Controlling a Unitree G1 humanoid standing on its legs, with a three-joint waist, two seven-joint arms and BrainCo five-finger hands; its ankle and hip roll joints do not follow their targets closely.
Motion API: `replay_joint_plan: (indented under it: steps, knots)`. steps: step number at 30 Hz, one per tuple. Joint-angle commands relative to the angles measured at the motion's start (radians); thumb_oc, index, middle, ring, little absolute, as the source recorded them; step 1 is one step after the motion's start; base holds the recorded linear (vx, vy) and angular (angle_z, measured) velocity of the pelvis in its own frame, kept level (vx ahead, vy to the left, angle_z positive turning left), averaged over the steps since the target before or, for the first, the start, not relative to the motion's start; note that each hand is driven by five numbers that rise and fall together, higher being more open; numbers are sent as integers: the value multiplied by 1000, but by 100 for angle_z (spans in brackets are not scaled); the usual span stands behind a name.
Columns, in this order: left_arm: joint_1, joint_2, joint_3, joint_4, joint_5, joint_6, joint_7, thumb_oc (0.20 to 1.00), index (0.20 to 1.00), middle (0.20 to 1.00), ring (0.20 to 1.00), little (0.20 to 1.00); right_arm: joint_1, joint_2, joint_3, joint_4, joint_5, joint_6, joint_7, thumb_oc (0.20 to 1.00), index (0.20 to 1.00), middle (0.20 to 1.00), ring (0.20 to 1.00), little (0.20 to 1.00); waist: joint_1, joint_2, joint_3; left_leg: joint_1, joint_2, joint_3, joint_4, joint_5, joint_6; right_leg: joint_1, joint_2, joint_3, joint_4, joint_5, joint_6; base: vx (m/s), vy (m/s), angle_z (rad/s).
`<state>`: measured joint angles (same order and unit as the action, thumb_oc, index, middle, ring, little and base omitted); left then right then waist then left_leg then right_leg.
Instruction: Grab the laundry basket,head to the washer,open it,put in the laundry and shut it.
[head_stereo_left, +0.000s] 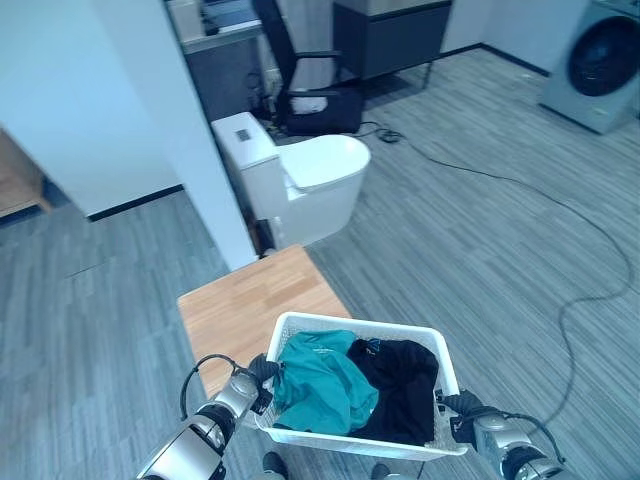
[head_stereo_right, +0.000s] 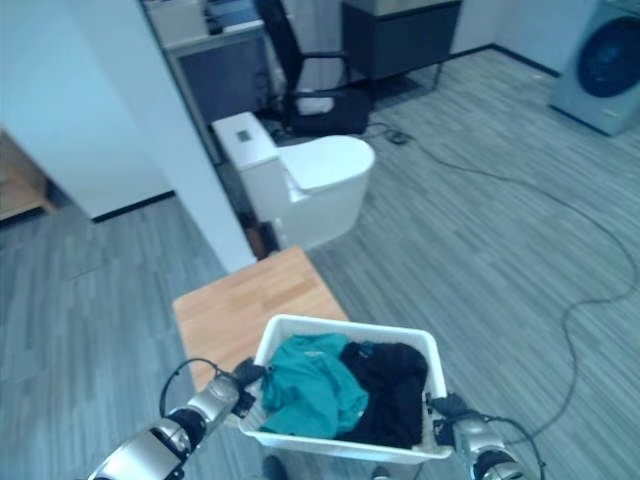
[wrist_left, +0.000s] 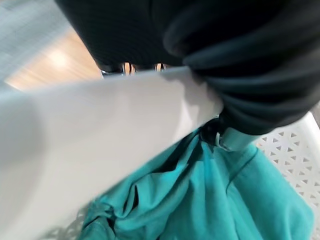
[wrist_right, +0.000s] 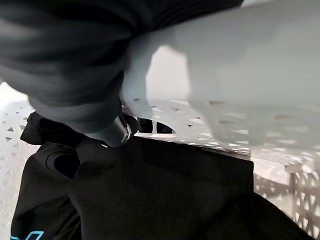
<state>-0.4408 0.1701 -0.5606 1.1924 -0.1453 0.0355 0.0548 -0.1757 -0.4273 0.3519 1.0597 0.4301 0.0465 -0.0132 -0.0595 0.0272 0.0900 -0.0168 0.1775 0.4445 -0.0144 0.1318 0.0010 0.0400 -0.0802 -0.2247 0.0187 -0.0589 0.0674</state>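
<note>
The left hand (head_stereo_left: 262, 378), at the end of a silver-grey arm reaching forward from the lower left, is clamped on the left rim of the white perforated plastic laundry basket (head_stereo_left: 412, 332), its dark ribbed cover hooked over the edge in its own wrist view. The right hand (head_stereo_left: 462, 408) comes in from the lower right and grips the opposite rim the same way (its thumb curls down inside the wall in the right wrist view), so both arms are bent, with the hands level on either side.
</note>
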Motion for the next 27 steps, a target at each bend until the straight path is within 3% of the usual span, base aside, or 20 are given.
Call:
replay_joint_plan:
  steps: [1,2,3,5,8,9,13,16,18,20,21,23,25,27]
  knots:
    - [-102,-7,87,73,-20,-50,-50,200,200,200,200,200,-86,-39,-88,-86,29,-55,116,200,200,200,200,200,9,18,8,-70,-65,-47,-54,53,-50,69,34,4,-25,-14,20,-171,-244,-44]
    - [-100,-12,91,77,-14,-50,-50,200,200,200,200,200,-81,-48,-88,-94,21,-58,114,200,200,200,200,200,8,15,14,-76,-64,-82,-41,53,-54,64,41,14,-22,-12,15,-213,-272,-54]
    - [-103,-16,94,89,-18,-52,-48,200,200,200,200,200,-93,-60,-69,-126,0,-59,109,200,200,200,200,200,13,4,28,-106,-88,-204,7,35,-56,53,48,48,-28,6,7,-113,-206,-64]
    - [-104,-11,98,99,-36,-55,-41,200,200,200,200,200,-128,-49,-35,-89,-8,-65,110,200,200,200,200,200,35,-9,42,-125,-155,-379,50,-9,-44,46,58,109,-26,21,4,-48,-176,-75]
    - [-85,2,104,99,-78,-56,-38,200,200,200,200,200,-165,-9,13,-94,-15,-61,113,200,200,200,200,200,52,-15,40,-136,-217,-519,87,-38,-29,31,87,221,-9,32,3,64,-68,-163]
    - [-55,3,111,80,-83,-56,-34,200,200,200,200,200,-160,7,24,-84,-12,-54,122,200,200,200,200,200,40,-11,18,-117,-218,-515,86,-51,-14,26,111,295,12,29,-4,147,42,-162]
    - [-23,-12,139,42,-73,-59,14,200,200,200,200,200,-155,15,15,-76,-63,-67,84,200,200,200,200,200,12,1,-7,-80,-221,-469,77,-79,4,27,108,342,15,22,-3,116,110,-102]
    - [8,-27,142,32,-120,-77,19,200,200,200,200,200,-201,32,33,31,-89,-64,84,200,200,200,200,200,17,20,-24,-21,-222,-411,16,-95,17,11,96,419,3,50,28,77,160,-92]
    - [23,-27,149,40,-137,-80,21,200,200,200,200,200,-226,43,41,70,-97,-57,92,200,200,200,200,200,18,33,-24,5,-216,-371,-29,-91,20,-9,84,429,14,55,50,-10,88,-79]
    - [16,-16,160,50,-162,-82,31,200,200,200,200,200,-267,73,55,98,-95,-54,99,200,200,200,200,200,48,42,-7,1,-186,-318,-24,-92,14,-68,56,282,112,37,52,-108,-17,-130]
    - [4,-14,157,60,-158,-78,33,200,200,200,200,200,-280,94,62,118,-88,-53,107,200,200,200,200,200,57,41,-4,-18,-167,-298,-2,-88,5,-85,53,179,171,9,49,-127,-39,-172]
    - [-15,-10,156,78,-163,-72,24,200,200,200,200,200,-288,103,63,141,-75,-51,109,200,200,200,200,200,51,18,-4,-21,-179,-290,10,-87,1,-75,55,156,102,19,30,-58,-61,-79]
    - [-31,-2,161,85,-167,-64,18,200,200,200,200,200,-275,94,51,146,-55,-57,99,200,200,200,200,200,32,8,-4,-31,-187,-304,47,-96,1,-66,71,190,77,30,3,11,-98,12]
    - [-38,-2,170,94,-169,-61,18,200,200,200,200,200,-275,92,43,157,-55,-59,90,200,200,200,200,200,25,7,0,-30,-187,-304,55,-104,-2,-58,76,187,66,34,2,28,-78,15]
